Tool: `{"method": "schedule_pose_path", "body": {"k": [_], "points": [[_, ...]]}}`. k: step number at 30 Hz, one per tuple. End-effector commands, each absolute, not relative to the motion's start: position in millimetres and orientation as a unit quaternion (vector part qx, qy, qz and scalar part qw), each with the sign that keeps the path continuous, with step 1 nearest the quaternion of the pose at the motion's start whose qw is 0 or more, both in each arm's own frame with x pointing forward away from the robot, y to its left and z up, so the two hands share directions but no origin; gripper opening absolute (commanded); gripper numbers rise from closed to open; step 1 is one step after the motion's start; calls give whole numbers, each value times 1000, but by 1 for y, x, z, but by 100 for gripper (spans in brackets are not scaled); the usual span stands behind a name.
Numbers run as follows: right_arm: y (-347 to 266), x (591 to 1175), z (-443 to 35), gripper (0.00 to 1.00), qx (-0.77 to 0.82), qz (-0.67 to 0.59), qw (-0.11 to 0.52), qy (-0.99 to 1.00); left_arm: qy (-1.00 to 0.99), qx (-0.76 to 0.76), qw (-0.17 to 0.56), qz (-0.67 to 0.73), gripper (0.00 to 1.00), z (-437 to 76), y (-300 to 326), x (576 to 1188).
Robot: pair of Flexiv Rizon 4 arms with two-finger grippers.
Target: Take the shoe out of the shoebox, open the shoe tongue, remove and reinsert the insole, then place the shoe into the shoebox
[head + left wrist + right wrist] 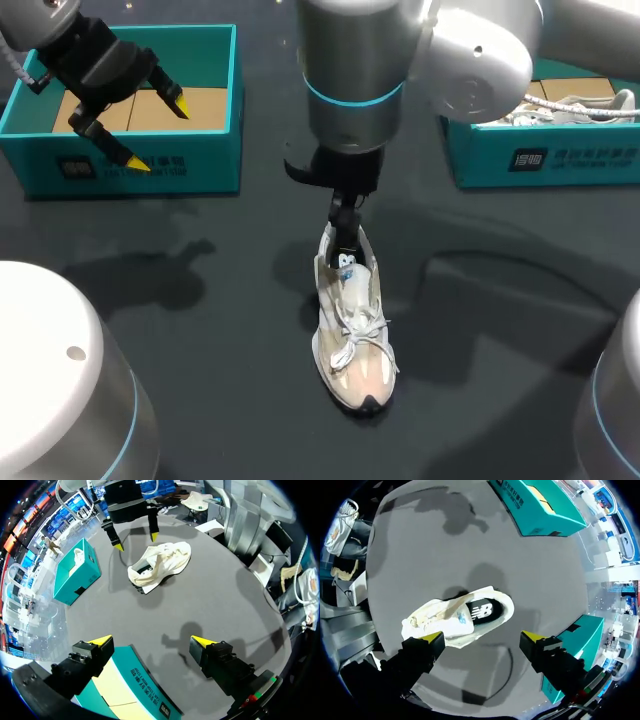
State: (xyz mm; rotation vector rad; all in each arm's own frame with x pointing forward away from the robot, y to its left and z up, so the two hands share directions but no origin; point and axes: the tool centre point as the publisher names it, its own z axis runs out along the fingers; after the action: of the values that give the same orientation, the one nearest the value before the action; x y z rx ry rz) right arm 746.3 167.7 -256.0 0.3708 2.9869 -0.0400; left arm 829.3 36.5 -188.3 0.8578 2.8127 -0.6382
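Note:
A cream sneaker (356, 345) with white laces stands upright on the dark table, toe towards the front edge. Its dark insole (483, 612) shows inside the opening. My right gripper (345, 248) hangs just above the heel, open, with nothing between its fingers; from its own wrist (482, 637) the sneaker (455, 620) lies ahead of the tips. My left gripper (157, 132) hovers open over the teal shoebox (215, 150) at the back left, whose cardboard floor is bare. From the left wrist (151, 641) the sneaker (162, 560) and right gripper (136, 540) lie far ahead.
A second teal box (545, 160) at the back right holds another pale shoe (575, 105). The same box (75, 575) shows in the left wrist view. Bare table surrounds the sneaker on all sides.

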Motion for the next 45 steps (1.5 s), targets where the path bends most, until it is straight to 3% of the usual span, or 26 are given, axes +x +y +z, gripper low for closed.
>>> {"method": "schedule_pose_path", "body": {"k": [1, 18, 22, 32, 45], "points": [[181, 751, -255, 100, 99, -45, 77, 991, 933, 285, 66, -211, 100, -189, 36, 830], [163, 786, -291, 100, 1, 10, 83, 997, 933, 285, 66, -211, 100, -189, 36, 830], [159, 793, -300, 84, -8, 11, 77, 997, 933, 285, 66, -211, 100, -189, 36, 830], [169, 800, -319, 92, -22, 26, 53, 998, 933, 285, 66, -211, 100, -189, 36, 830], [178, 813, -334, 94, -22, 25, 50, 998, 933, 285, 66, -211, 100, -189, 36, 830]]}}
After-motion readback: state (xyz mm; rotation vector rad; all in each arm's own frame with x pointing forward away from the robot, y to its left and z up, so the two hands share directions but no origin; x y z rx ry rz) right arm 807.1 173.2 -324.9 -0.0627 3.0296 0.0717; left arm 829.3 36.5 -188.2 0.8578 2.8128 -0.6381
